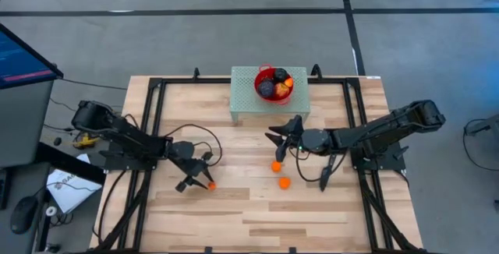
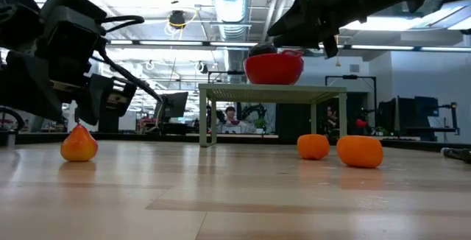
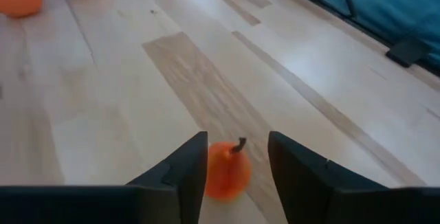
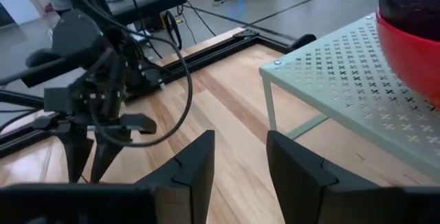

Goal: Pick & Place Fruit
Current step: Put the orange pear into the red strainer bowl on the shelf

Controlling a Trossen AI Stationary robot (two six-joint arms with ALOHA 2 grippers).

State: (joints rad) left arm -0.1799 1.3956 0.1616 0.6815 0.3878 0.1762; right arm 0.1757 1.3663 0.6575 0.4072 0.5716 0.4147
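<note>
A wooden counter is seen from above, with a pale green perforated stand set at its far edge and a red bowl placed on the stand. Dark purple fruit and an orange piece are held inside the bowl. The left gripper is lowered to the counter on the left side, its jaws parted, and a small orange fruit with a stem is framed between the two fingers; whether the fingers touch it cannot be told. In the low view the same fruit rests on the wood beneath the left arm. Two further orange fruits lie near each other on the bare counter in front of the stand, close below the right gripper. The right gripper is held above the counter just in front of the stand, its jaws apart and nothing between them, as shown in the right wrist view. A person is visible in the room behind.
</note>
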